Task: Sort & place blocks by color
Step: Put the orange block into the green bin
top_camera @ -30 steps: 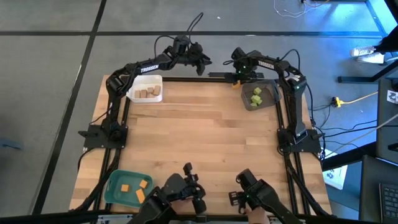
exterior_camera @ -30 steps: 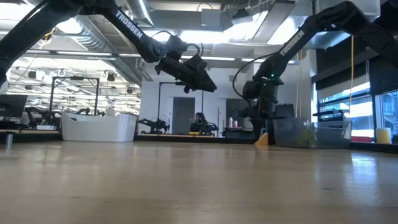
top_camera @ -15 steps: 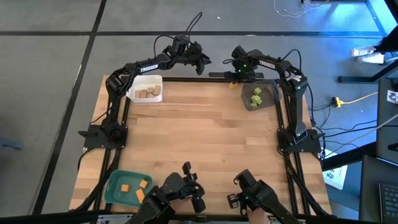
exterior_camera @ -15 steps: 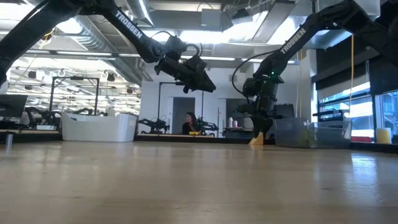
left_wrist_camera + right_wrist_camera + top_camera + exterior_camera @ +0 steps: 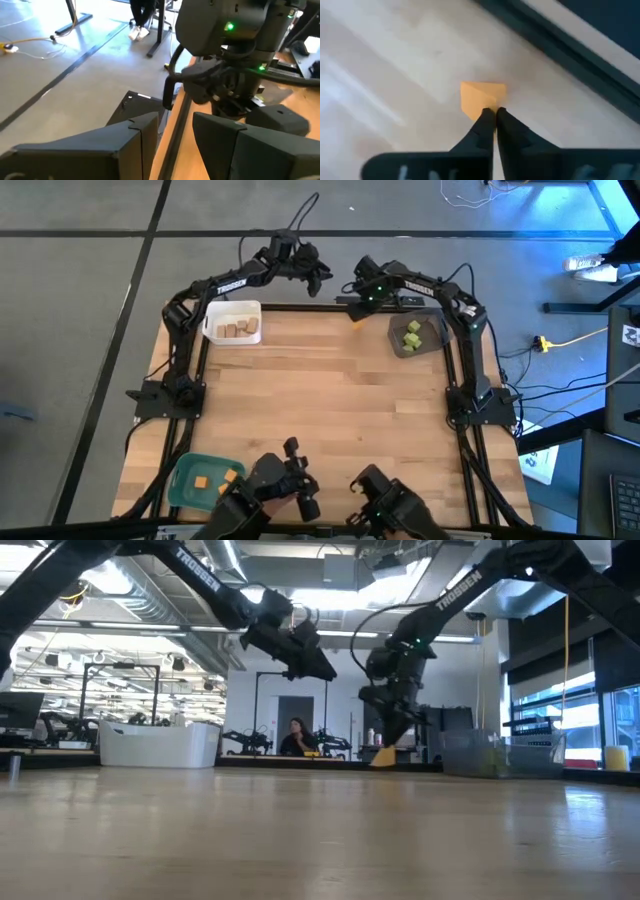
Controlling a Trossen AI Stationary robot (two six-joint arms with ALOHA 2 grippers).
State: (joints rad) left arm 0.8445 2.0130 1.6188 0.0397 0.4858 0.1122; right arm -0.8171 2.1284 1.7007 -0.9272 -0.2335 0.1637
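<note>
Right wrist view shows the right gripper (image 5: 490, 114) with fingers pressed together, tips pinching a small orange wooden block (image 5: 482, 99) just above the light wood table (image 5: 380, 65). Against 0.5 s ago, that arm has swung toward upper centre, block in tow; transfer toward the teal tray (image 5: 185, 480) appears underway. Left gripper (image 5: 175, 135), fingers spread, waits upper centre.

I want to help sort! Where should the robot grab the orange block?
Grip the orange block on two opposite flat sides, from above, once it is back on the table with space around. The right gripper, shut at its corner, should lower it and open first.
</note>
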